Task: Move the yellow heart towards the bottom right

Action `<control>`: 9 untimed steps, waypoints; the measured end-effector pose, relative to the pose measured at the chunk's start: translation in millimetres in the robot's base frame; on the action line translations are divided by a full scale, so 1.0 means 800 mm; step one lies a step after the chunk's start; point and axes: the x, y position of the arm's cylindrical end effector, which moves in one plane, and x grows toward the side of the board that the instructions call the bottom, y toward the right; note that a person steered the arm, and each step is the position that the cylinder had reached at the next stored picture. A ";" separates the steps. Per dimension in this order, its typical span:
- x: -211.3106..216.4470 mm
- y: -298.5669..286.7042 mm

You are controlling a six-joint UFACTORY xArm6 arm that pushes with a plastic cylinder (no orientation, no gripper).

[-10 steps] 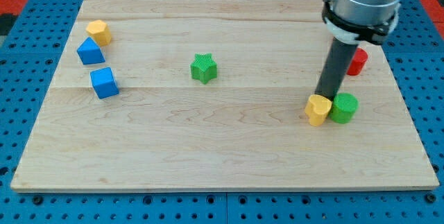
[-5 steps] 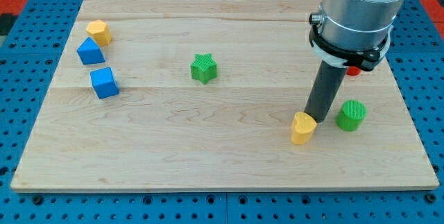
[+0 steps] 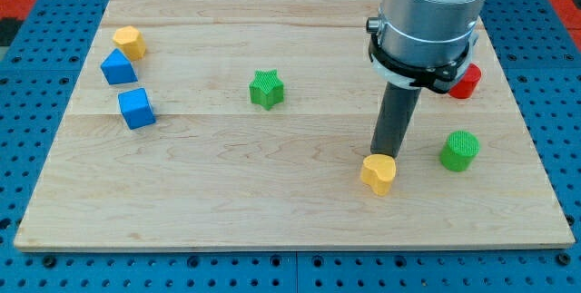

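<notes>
The yellow heart (image 3: 378,173) lies on the wooden board (image 3: 227,184) in its lower right part. My tip (image 3: 385,154) stands right at the heart's upper edge, touching it or nearly so. The dark rod rises from there to the grey arm body (image 3: 428,12) above. A green cylinder (image 3: 459,151) stands to the right of the heart, apart from it and from my tip.
A red block (image 3: 467,81) shows partly behind the arm at the right. A green star (image 3: 267,89) sits mid-board. At the left are a yellow block (image 3: 129,42), a blue triangular block (image 3: 118,67) and a blue cube (image 3: 136,108).
My tip has moved left and down, sliding the yellow heart away from the green cylinder towards the view's bottom left. The green cylinder shifted slightly right and down.
</notes>
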 end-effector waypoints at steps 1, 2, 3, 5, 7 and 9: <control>0.000 -0.008; 0.000 -0.014; 0.000 -0.020; 0.000 -0.036; 0.002 -0.037; 0.026 -0.038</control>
